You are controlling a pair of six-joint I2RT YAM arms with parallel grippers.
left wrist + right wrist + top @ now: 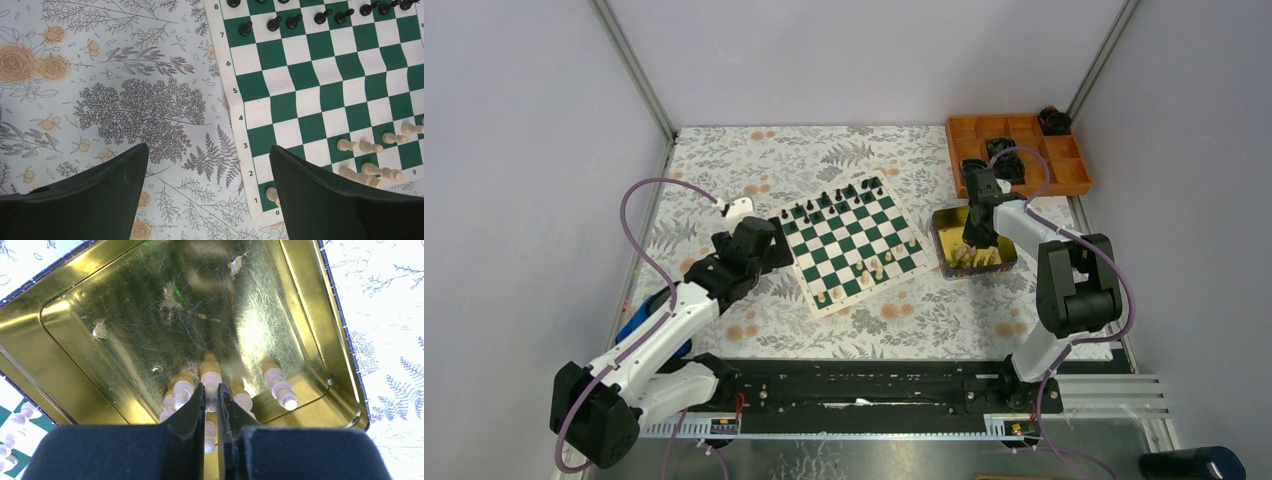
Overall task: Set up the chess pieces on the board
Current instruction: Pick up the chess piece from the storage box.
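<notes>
The green and white board (pixel 849 243) lies mid-table. Black chess pieces (pixel 834 195) stand along its far rows, and white ones (pixel 874 268) along its near rows. In the left wrist view the board (pixel 320 95) fills the right side, with black pieces (pixel 295 21) at the top and white pieces (pixel 367 146) low right. My left gripper (pixel 207 150) hangs open over the cloth just off the board's left edge. My right gripper (pixel 211 389) is down in the gold tin (pixel 30 355), shut; white chess pieces (pixel 280 387) lie beside it.
The gold tin (pixel 944 225) sits right of the board. An orange compartment tray (pixel 1064 187) holding black items stands at the back right. A floral cloth (pixel 724 170) covers the table, and grey walls close in both sides.
</notes>
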